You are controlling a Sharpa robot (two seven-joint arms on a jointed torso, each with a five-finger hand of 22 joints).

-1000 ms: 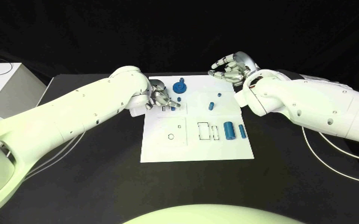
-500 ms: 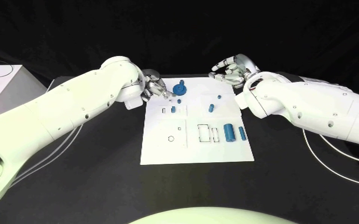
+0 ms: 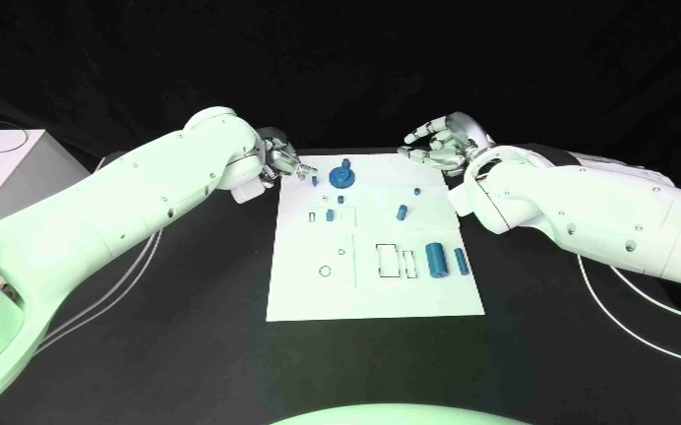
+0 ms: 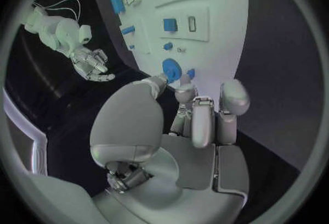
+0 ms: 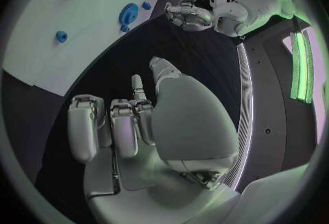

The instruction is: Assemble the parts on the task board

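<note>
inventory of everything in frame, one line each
Task board: one, white, middle of the black table.
Round part with a knob: one, blue, far end of the board, near the left hand.
Small parts: a few, blue, scattered over the board's far half.
Cylinder parts: two, blue, side by side at the board's right side.
Table: one, black, under everything.
Box: one, white, at the table's left edge.
Cables: white, trailing by both arms.
Left hand: silver, at the board's far left corner, holding nothing.
Right hand: silver, beyond the board's far right corner, holding nothing.
</note>
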